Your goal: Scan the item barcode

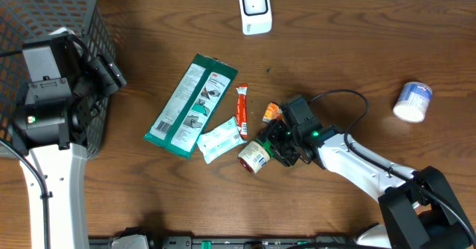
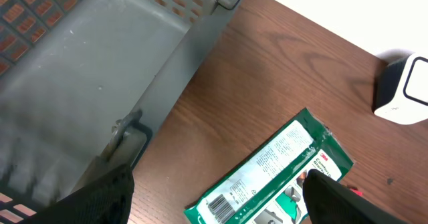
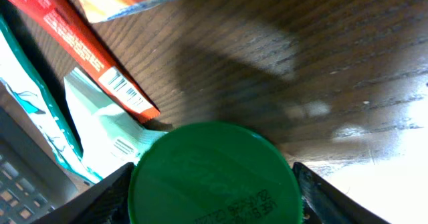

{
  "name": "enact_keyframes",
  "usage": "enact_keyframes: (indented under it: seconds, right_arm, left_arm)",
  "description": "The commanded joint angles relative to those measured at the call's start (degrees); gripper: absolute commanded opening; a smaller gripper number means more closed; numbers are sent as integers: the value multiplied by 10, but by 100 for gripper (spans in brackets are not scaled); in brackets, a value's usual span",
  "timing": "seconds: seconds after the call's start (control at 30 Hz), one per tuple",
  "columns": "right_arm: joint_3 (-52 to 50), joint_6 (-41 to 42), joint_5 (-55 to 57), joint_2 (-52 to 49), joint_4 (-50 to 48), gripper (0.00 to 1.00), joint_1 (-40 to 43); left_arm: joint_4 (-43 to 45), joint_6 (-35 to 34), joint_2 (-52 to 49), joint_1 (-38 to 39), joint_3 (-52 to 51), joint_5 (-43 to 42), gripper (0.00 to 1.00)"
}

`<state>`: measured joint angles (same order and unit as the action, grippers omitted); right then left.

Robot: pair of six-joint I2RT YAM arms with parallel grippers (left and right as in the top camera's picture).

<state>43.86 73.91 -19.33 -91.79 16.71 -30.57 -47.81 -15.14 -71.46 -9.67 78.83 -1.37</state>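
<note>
A small jar (image 1: 253,157) with a cream label lies on its side in the middle of the table. Its green lid (image 3: 214,174) shows at the bottom middle of the right wrist view. My right gripper (image 3: 212,196) is round the lid, with one finger (image 3: 107,198) against each side of the rim. The white scanner (image 1: 255,10) stands at the table's far edge. My left gripper (image 2: 217,204) hangs open and empty beside the basket, above the barcode end of a green package (image 2: 281,164).
A grey mesh basket (image 1: 52,26) fills the far left corner. The green package (image 1: 192,104), a red stick (image 1: 242,109), a white wipes packet (image 1: 220,139) and an orange packet (image 1: 271,112) lie near the jar. A white tub (image 1: 413,101) lies at the right.
</note>
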Motion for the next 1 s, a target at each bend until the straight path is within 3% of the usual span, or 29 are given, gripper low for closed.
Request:
enact_keyframes:
  seconds: [0.0,0.1,0.43,0.53,0.6,0.97]
  right_arm:
    - [3,-55,0,4,-10,62,9]
    - [3,-123,5,42,-7,49,21]
    - [3,-340,142,182,78,49,-21]
    - [3,-344,241,183,128,49,-47]
    - [3,-343,366,183,171,49,-70]
    - [3,-350,516,183,186,45,-76]
  left_arm:
    - [-2,5,1,-4,6,7,83]
    - [-2,5,1,-4,6,7,83]
    - [-2,5,1,-4,6,7,83]
    - [-2,5,1,-4,6,7,83]
    - [-2,5,1,-4,6,7,83]
    - [-2,5,1,-4,6,7,83]
